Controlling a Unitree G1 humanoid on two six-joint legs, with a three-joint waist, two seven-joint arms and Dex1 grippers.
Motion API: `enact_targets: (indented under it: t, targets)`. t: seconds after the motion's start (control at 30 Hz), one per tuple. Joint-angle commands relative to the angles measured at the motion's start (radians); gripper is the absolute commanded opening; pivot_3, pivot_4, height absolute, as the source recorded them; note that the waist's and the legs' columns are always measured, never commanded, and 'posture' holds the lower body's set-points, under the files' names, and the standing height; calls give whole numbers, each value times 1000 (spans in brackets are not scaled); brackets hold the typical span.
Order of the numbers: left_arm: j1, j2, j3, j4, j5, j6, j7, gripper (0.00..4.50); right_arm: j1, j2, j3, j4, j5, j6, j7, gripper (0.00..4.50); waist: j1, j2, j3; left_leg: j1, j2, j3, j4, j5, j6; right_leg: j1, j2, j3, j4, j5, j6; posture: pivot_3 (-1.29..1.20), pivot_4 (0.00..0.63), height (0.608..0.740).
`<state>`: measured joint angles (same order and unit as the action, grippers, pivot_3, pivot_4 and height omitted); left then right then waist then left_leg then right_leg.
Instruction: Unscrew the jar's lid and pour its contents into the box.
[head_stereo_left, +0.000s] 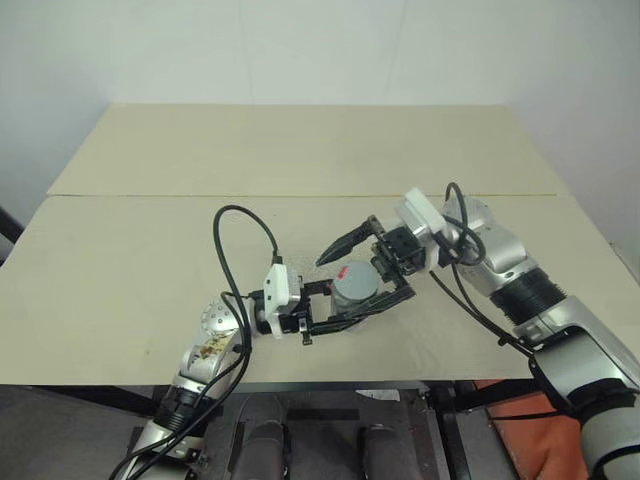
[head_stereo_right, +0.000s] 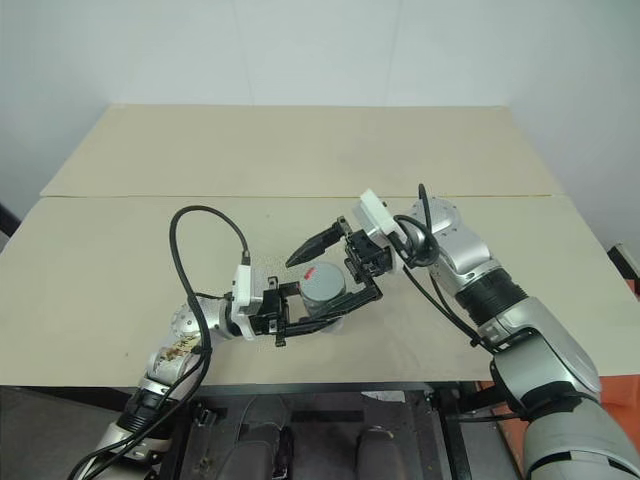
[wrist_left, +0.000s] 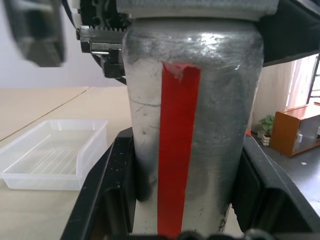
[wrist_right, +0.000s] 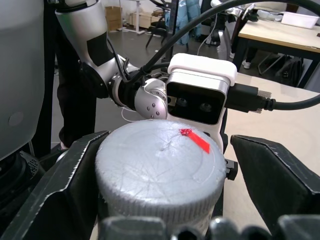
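The left gripper (head_stereo_left: 335, 318) reaches in from the left above the near edge of the table (head_stereo_left: 150, 270), its two black fingers clamped on the body of the jar (wrist_left: 192, 125), which it holds upright. In the left wrist view a red vertical stripe (wrist_left: 176, 150) runs down the jar's silvery side, with a finger pressed against each flank. The grey lid (wrist_right: 159, 167) still sits on top of the jar, a small red mark on its flat face. The right gripper (head_stereo_left: 372, 262) comes in from the right at lid height with its fingers spread wide; one finger lies close against the lid's rim, the other stands clear of it. The clear box (wrist_left: 55, 152) rests on the table beyond the jar in the left wrist view.
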<state>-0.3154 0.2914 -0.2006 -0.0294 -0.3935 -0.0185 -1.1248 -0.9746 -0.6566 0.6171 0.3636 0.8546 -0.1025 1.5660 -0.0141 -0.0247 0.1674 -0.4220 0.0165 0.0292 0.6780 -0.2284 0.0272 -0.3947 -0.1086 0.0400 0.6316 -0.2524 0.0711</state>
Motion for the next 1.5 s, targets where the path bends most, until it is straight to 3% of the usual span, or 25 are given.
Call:
enact_targets:
  t: [0.03, 0.33, 1.17, 1.5]
  targets:
    - [-14, -11, 2, -20, -7, -27, 2, 2130, -3, -7, -83, -21, 11, -16, 48, 4448, 1, 0, 0, 0, 0, 0, 0, 0, 0, 0, 0, 0, 0, 0, 0, 0, 150, 740]
    - [-18, -15, -1, -4, -4, -41, -9, 2130, 27, -21, -149, -16, -30, -3, 48, 4448, 2, 0, 0, 0, 0, 0, 0, 0, 0, 0, 0, 0, 0, 0, 0, 0, 150, 740]
    - [-15, -12, 5, 27, 8, -73, -7, 2130, 13, -78, -171, 90, -69, 5, 48, 4448, 2, 0, 0, 0, 0, 0, 0, 0, 0, 0, 0, 0, 0, 0, 0, 0, 150, 740]
    - [-19, -17, 5, 44, 20, -83, -4, 2130, 81, -147, -183, -16, -49, 43, 48, 4448, 3, 0, 0, 0, 0, 0, 0, 0, 0, 0, 0, 0, -1, 0, 0, 0, 150, 740]
